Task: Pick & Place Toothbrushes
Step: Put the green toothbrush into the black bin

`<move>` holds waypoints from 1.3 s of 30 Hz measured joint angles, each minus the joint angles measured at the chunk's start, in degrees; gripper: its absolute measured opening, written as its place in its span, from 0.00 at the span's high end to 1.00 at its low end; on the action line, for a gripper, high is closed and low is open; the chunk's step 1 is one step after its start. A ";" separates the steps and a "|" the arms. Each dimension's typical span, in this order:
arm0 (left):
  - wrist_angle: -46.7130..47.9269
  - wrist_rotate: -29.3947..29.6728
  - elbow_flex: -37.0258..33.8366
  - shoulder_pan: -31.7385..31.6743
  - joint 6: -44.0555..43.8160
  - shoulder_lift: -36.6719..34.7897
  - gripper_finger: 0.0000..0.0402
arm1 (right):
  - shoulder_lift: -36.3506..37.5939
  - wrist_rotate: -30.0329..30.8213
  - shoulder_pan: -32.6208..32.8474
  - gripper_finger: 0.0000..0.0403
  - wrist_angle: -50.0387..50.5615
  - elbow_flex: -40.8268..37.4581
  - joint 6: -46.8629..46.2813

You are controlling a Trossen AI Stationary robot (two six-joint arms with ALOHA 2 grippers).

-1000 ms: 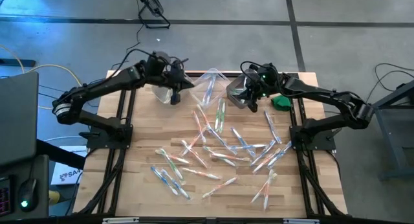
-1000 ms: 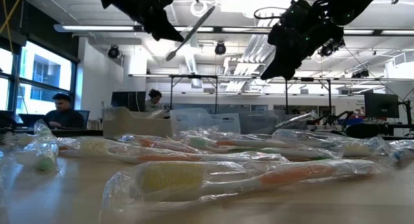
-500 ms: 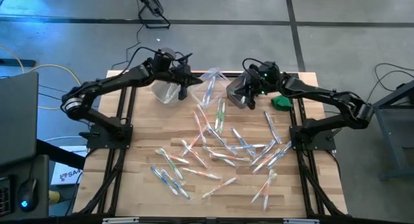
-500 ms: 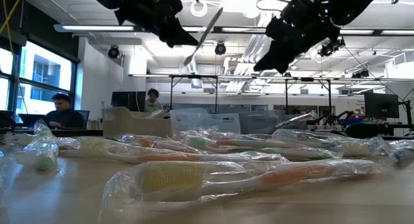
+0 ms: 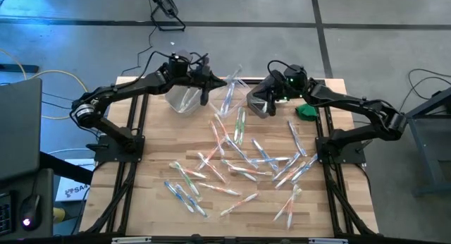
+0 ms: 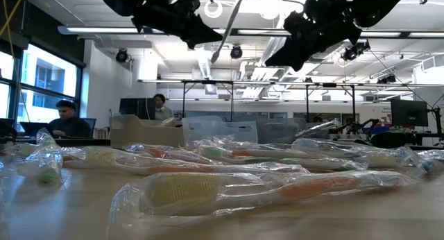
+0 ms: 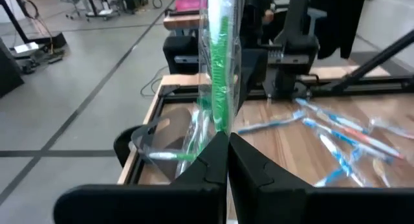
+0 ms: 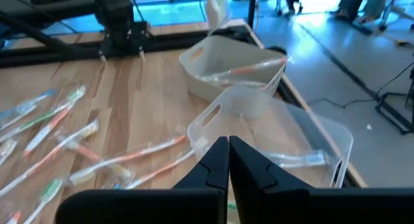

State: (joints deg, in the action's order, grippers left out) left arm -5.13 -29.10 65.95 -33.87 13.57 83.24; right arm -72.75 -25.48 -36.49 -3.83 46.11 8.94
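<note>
My left gripper hangs over the far side of the table above the clear bins, shut on a green toothbrush in a clear wrapper. A clear bin below it holds another green toothbrush. My right gripper is shut on nothing and hovers over the right-hand bin, which holds at least two wrapped toothbrushes. Many wrapped toothbrushes with orange, blue or green handles lie flat and scattered on the wooden table. My left gripper pinches the wrapped green toothbrush by one end between its two fingers. The toothbrush runs on past the fingertips roughly in line with them. It is lifted clear of the table and slants upward in the low view.
Three clear bins stand in a row at the far edge: left, middle, right. A small green object lies by the right arm. The middle bin holds a blue toothbrush. People sit at desks beyond the table.
My left gripper has carried the wrapped toothbrush from over the left bin toward the table's right, to the gap before the middle bin, rising a little. The toothbrush has stayed in its hold. My right gripper has lifted slightly over the right bin.
</note>
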 joint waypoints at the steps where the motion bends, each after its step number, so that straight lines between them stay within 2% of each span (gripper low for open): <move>1: -0.43 0.00 0.00 0.00 -0.41 0.00 1.00 | 0.00 0.00 0.00 0.99 -0.42 0.00 -0.33; 11: -2.57 0.07 0.00 0.00 -4.94 0.00 1.00 | 0.00 0.00 0.00 0.99 -4.42 0.00 -0.01; 15: -3.95 0.01 0.00 0.13 -6.36 0.00 1.00 | 0.00 0.00 0.51 0.99 -9.64 0.00 -5.09; 18: -5.54 -2.30 0.00 0.11 -7.36 0.00 1.00 | 0.00 0.13 0.93 0.99 -12.92 0.00 -9.45; 24: -5.60 -2.95 0.00 0.13 -8.08 0.00 1.00 | -1.45 5.95 5.51 0.96 -20.33 0.00 -10.16; 27: -5.08 -2.93 0.00 0.13 -9.19 0.00 1.00 | -2.68 9.26 8.34 0.87 -23.37 0.02 -7.91; 31: -4.95 -3.36 0.00 0.13 -10.42 0.00 1.00 | -3.52 19.39 11.04 0.68 -25.95 0.02 -6.15; 33: -4.86 -3.40 0.00 0.13 -10.64 0.00 1.00 | -3.56 22.15 11.88 0.58 -28.46 0.01 -5.82; 36: -4.02 -3.62 0.00 0.49 -9.93 0.52 1.00 | -3.52 21.01 12.61 0.47 -31.83 0.02 -6.88; 39: -3.73 -3.86 -0.06 0.98 -9.52 1.55 1.00 | -3.54 19.69 12.91 0.40 -33.24 0.02 -9.04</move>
State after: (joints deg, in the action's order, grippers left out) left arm -8.86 -32.97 65.89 -32.89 4.05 84.80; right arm -76.29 -5.79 -23.58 -37.07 46.13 -0.09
